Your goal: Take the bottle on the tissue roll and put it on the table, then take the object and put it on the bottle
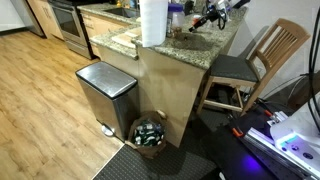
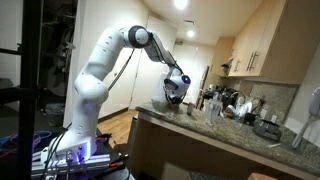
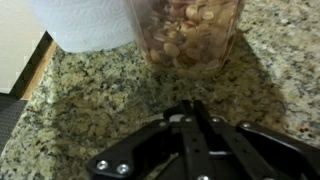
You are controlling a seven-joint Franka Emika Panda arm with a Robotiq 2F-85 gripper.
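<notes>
Kitchen w/ wood floor [image 1: 40,70] in an exterior view. Granite surface [image 1: 218,42] on a light wood base. White tissue roll [image 1: 153,22] stands upright near the surface's corner; its top runs out of frame. Bottle [image 1: 176,17] stands on the surface just beside the roll. Robot fingers [image 1: 204,19] hang low over the surface, on the bottle's far side from the roll; too small here to tell if spread or pressed together. On the floor below: steel pedal bin [image 1: 107,93], basket [image 1: 150,133] of bottles; wooden chair [image 1: 262,58] at the counter's end.

Exterior view from the arm's side of the counter: white arm [image 2: 92,75] arches over, fingers [image 2: 175,97] pointing down close to the surface [image 2: 235,137]. Cabinets [image 2: 262,40] upper right. Roll and bottle hard to pick out among the clutter.

Wrist view: black fingers [image 3: 184,118] at bottom centre, pressed together, nothing between them, apart from both items. Ahead on the speckled surface [image 3: 90,100]: tissue roll [image 3: 85,22] at top left, clear bottle [image 3: 190,30] filled w/ nuts just beside it, only lower part in frame.
</notes>
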